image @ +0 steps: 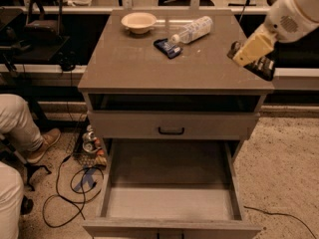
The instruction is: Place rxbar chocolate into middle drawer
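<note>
The rxbar chocolate (263, 67) is a small dark bar held in my gripper (247, 57) at the cabinet top's right edge, partly past it. The gripper's tan fingers (251, 48) are shut on the bar, and the white arm reaches in from the upper right. The middle drawer (169, 205) is pulled wide open at the bottom of the view, its grey floor bare. It lies well below and to the left of the gripper. Above it is a shallower closed drawer front (124, 126) with a black handle (171, 130).
On the cabinet top (134, 66) sit a pale bowl (139, 21), a lying plastic bottle (193, 30) and a blue-and-white packet (167, 48). A seated person's legs (20, 128) are at the left. Cables (65, 193) and cans (92, 141) lie on the floor left of the drawer.
</note>
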Tool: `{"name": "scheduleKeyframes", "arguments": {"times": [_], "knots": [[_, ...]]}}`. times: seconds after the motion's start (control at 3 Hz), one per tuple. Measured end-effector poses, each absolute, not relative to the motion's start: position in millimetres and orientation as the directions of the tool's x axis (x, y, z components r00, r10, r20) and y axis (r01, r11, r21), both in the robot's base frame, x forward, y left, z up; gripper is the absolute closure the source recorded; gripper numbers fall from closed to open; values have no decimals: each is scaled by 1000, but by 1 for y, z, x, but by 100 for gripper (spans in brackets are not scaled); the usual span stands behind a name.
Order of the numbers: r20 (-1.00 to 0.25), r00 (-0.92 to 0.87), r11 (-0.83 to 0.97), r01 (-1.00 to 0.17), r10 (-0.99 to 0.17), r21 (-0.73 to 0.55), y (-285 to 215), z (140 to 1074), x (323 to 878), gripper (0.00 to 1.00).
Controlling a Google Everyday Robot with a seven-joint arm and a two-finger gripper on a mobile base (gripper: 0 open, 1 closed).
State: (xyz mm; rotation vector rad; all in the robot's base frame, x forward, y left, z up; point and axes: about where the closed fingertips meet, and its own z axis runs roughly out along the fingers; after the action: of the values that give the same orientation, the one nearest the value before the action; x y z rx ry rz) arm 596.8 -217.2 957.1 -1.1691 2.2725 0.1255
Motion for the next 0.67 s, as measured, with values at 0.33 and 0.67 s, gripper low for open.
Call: {"name": "scheduleKeyframes", "arguments": {"times": [0.33,0.67], "knots": [[-500,-484,620,-771,-719,-146,-224,941,564,100],[-498,-484,619,-772,-719,-143,-223,939,565,100]]}}
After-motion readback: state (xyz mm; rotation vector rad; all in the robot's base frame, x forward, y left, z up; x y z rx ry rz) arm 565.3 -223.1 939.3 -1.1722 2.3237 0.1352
